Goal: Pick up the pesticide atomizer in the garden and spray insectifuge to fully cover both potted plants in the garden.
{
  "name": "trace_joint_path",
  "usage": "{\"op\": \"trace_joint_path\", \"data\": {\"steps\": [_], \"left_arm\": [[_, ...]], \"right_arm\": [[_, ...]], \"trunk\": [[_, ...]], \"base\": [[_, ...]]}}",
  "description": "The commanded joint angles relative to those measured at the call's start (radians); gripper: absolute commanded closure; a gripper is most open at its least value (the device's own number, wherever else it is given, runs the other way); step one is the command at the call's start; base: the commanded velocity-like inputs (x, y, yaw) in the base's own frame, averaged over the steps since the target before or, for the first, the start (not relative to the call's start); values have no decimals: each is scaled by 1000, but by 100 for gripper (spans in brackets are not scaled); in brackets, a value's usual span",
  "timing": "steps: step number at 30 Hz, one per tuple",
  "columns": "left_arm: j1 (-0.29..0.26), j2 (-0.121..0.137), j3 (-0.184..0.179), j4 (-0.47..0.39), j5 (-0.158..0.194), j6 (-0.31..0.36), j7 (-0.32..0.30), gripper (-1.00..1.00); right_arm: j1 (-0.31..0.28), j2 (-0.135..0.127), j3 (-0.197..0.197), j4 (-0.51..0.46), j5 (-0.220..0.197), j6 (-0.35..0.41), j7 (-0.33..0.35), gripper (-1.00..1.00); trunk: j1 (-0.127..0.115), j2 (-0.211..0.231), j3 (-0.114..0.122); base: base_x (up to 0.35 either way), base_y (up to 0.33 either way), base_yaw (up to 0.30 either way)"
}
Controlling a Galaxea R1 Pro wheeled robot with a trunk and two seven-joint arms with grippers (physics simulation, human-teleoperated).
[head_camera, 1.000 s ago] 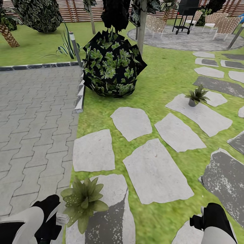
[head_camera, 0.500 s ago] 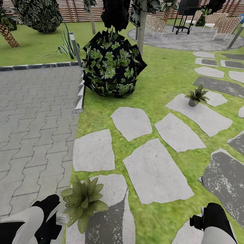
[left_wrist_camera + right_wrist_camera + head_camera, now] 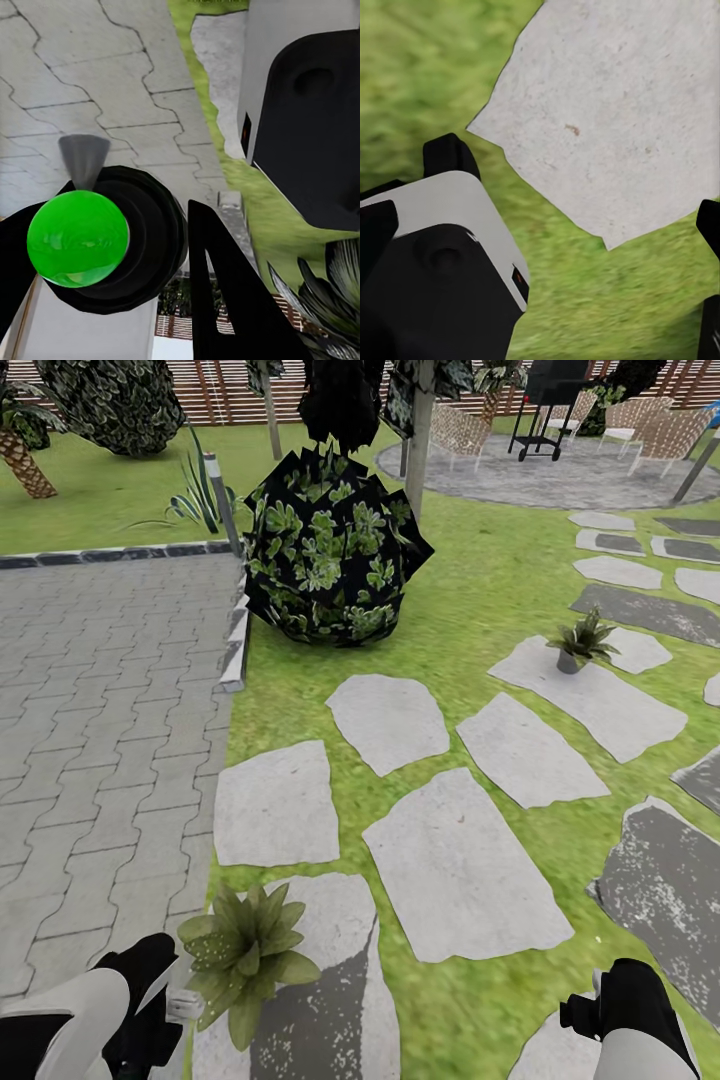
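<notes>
A potted plant (image 3: 245,952) with olive-green leaves stands on a stepping stone close in front of me, right beside my left arm. The other potted plant (image 3: 580,643) sits in a tiny grey pot on a farther stone to the right. In the left wrist view, my left gripper (image 3: 112,255) is shut on the pesticide atomizer (image 3: 78,238), seen end-on as a green round body with a grey nozzle. Its pale head (image 3: 185,1005) shows next to the near plant. Over grass and a stone, my right gripper (image 3: 544,292) is open and holds nothing.
A big dark round bush (image 3: 335,555) stands ahead at the lawn's edge. Grey paving (image 3: 100,740) lies to the left, and stepping stones (image 3: 460,870) cross the grass. A tree trunk (image 3: 420,440), patio chairs and a grill (image 3: 545,405) stand before the wooden fence.
</notes>
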Motion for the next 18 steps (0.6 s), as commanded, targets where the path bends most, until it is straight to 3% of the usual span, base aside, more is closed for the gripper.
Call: {"op": "trace_joint_path", "data": {"steps": [1,4,10,18], "left_arm": [[-1,0,-3,-2,-9,3,-11,100],[-17,-1,-4,-3,-9,3,-11,100],[-115,-1,-5,-2,-9,3,-11,100],[-118,-1,-4,-2,-10,3,-11,100]], "right_arm": [[-1,1,-4,-2,11,-1,10,-100],[-1,1,-4,-2,11,-1,10,-100],[-1,1,-4,-2,11,-1,10,-100],[-1,1,-4,-2,11,-1,10,-100]], "trunk": [[4,-8,-4],[8,-15,-7],[8,-15,-7],[8,-15,-7]], "base": [[0,0,0],[0,0,0],[0,0,0],[0,0,0]]}}
